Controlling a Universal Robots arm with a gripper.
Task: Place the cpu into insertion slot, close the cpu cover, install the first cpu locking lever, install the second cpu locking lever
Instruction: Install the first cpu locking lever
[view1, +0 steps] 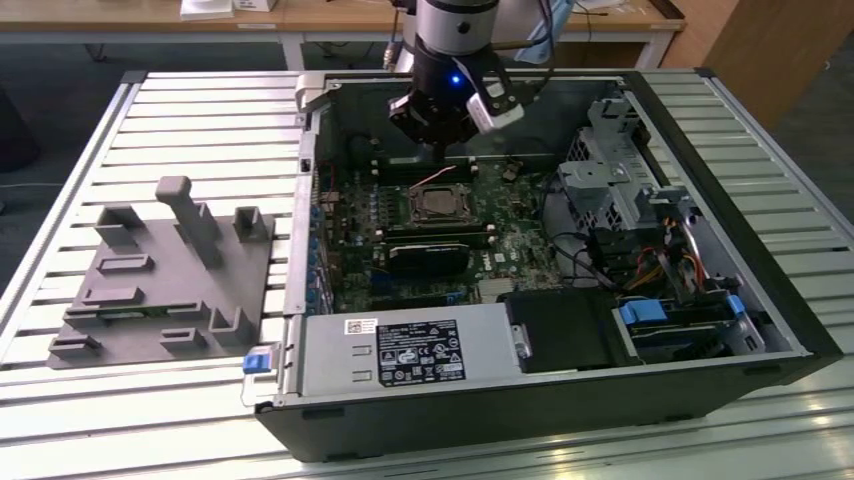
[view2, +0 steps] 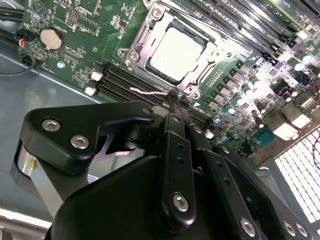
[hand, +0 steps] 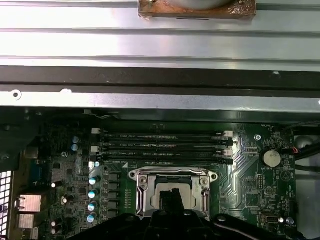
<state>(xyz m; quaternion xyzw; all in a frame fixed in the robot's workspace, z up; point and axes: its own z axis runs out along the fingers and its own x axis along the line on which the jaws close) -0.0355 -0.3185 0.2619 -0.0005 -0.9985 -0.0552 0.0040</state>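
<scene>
The cpu (view2: 177, 53) lies flat in the insertion slot (view1: 438, 205), its silver top showing through the window of the cpu cover (view2: 141, 40). The cover sits down over the chip. A thin wire locking lever (view2: 147, 91) stands out beside the socket, over the memory slots, and it also appears as a thin raised wire (view1: 434, 178) in the exterior view. My gripper (view2: 172, 95) is shut, its narrow fingertips together and close to that lever. In the first wrist view the fingers (hand: 172, 197) hang over the socket frame (hand: 145, 182).
The open computer case lies on a slatted table. Long black memory slots (hand: 162, 145) run beside the socket. A black card (view1: 427, 255), a grey labelled power-supply box (view1: 400, 352) and a drive cage (view1: 614, 190) surround it. A grey fixture (view1: 160, 280) sits at the exterior view's left.
</scene>
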